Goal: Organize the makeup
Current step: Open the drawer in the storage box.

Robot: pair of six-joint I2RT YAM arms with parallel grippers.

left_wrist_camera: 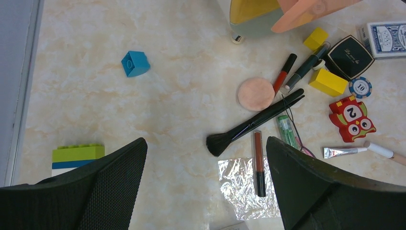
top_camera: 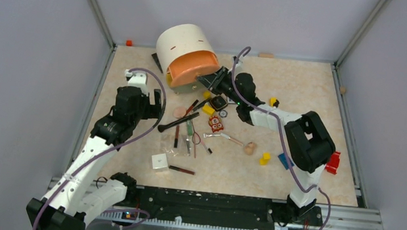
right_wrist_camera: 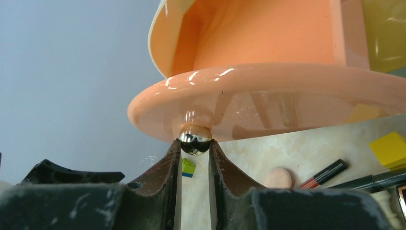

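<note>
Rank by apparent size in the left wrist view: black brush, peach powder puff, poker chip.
1. black brush, longest by far.
2. peach powder puff.
3. poker chip, smallest.
All at similar depth.

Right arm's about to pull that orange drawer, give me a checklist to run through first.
1. Right tool closed on silver knob: ok.
2. Orange drawer partly out of cream case: ok.
3. Left tool open, empty: ok.
4. Black brush in sight below left tool: ok.
5. Room inside drawer: cannot tell.
6. Table ahead of drawer uncluttered: not ok, yellow block and black compact lie close.
</note>
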